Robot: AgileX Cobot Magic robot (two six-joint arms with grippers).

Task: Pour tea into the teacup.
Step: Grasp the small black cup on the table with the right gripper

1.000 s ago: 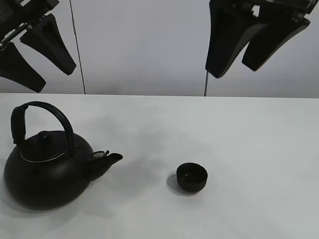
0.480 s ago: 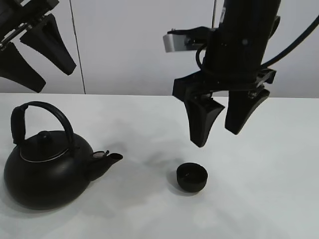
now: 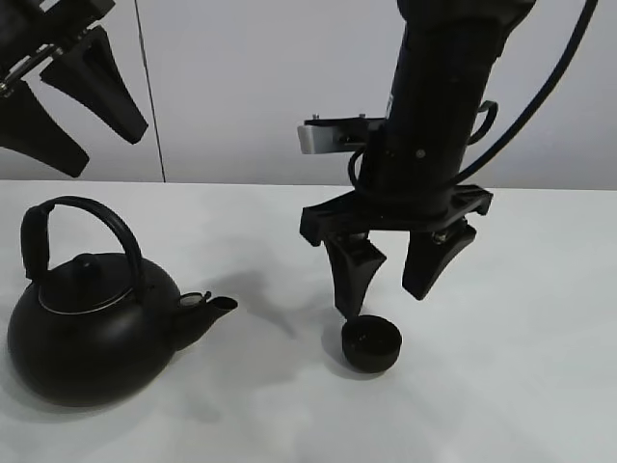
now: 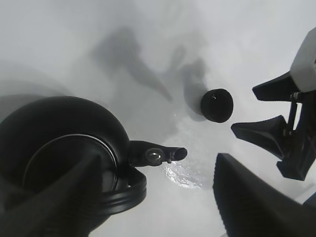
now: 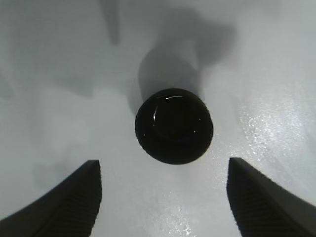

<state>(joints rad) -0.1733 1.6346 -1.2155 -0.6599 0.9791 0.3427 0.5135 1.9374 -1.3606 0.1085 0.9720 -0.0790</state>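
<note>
The small matte black teacup (image 3: 371, 344) stands on the white table (image 3: 521, 386), right of the middle. It also shows in the right wrist view (image 5: 174, 126) and the left wrist view (image 4: 217, 104). The big black kettle (image 3: 92, 328) stands at the left, its spout pointing toward the teacup; the left wrist view looks down on the kettle (image 4: 64, 148). My right gripper (image 3: 386, 299) is open and empty, hanging just above the teacup with a finger to each side of it (image 5: 165, 197). My left gripper (image 3: 101, 145) is open and empty, high above the kettle.
A pale wall with vertical seams (image 3: 149, 96) stands behind the table's back edge. The right arm and its cable (image 3: 540, 87) rise above the teacup. The right gripper's fingers (image 4: 266, 133) show at the edge of the left wrist view.
My right gripper has come down from high up to just above the teacup, moving a little left. The left gripper, kettle and teacup have not moved.
</note>
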